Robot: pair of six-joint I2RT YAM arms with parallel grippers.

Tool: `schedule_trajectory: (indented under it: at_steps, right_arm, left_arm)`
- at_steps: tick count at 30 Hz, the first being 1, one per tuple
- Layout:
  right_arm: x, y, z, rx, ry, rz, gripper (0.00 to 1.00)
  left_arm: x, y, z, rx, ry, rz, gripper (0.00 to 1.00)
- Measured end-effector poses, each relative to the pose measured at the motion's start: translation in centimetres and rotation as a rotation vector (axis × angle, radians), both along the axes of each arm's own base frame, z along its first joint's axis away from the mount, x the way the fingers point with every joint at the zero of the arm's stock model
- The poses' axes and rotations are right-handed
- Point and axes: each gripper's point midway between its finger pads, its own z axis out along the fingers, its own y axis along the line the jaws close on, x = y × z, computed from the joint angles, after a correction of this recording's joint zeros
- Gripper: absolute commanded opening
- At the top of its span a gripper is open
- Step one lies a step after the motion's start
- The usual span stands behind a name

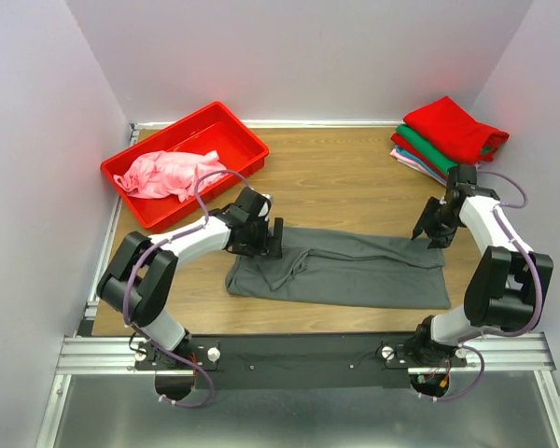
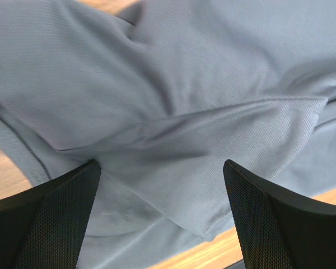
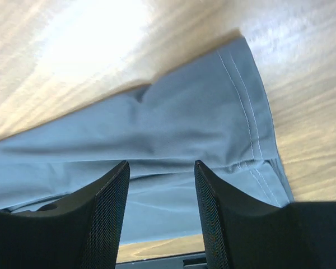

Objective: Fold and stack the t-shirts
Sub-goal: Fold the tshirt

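A dark grey t-shirt (image 1: 355,266) lies folded into a long band across the wooden table. My left gripper (image 1: 266,238) is open and empty, just above the shirt's left end; the left wrist view shows creased grey cloth (image 2: 173,112) between its spread fingers (image 2: 50,218). My right gripper (image 1: 427,229) is open and empty at the shirt's far right corner; the right wrist view shows the hemmed end (image 3: 235,112) beyond its fingers (image 3: 101,213). A pink t-shirt (image 1: 168,173) lies crumpled in the bin. Folded red, green and pale pink shirts (image 1: 448,135) are stacked at the back right.
A red plastic bin (image 1: 247,140) stands at the back left of the table (image 1: 336,177). White walls close the table on three sides. A black rail with the arm bases runs along the near edge.
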Motion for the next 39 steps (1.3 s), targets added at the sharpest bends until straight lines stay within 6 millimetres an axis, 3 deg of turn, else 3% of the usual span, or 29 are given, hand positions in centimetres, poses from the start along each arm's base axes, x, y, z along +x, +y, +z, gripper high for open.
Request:
schedule_trajectory:
  at_steps: [5,9,21,27,29,34,39]
  right_arm:
    - [1.0,0.2,-0.4,0.018,-0.010,0.020,0.57]
    - [1.1,0.7,-1.9,0.054,0.021,0.030,0.57]
    - [-1.7,1.7,-4.4,0.101,0.120,0.015,0.57]
    - [-2.4,1.9,-3.7,0.103,0.129,0.008,0.58]
    - [-1.9,1.8,-3.0,0.100,0.118,0.011,0.58]
    - [1.0,1.3,-0.6,0.086,0.028,0.040,0.58]
    - [1.9,1.7,0.3,0.102,-0.009,0.082,0.58]
  left_arm:
    - [1.2,0.3,-0.4,0.002,-0.005,0.014,0.98]
    - [4.0,-1.1,-0.2,-0.006,-0.036,0.004,0.98]
    - [15.6,-6.8,0.1,0.024,-0.158,-0.058,0.98]
    - [20.8,-8.8,0.3,0.065,-0.210,-0.067,0.98]
    - [21.5,-9.0,0.6,0.074,-0.217,-0.066,0.98]
    - [22.9,-9.5,3.9,0.061,-0.267,-0.052,0.98]
    - [22.2,-9.1,7.8,0.023,-0.296,-0.016,0.98]
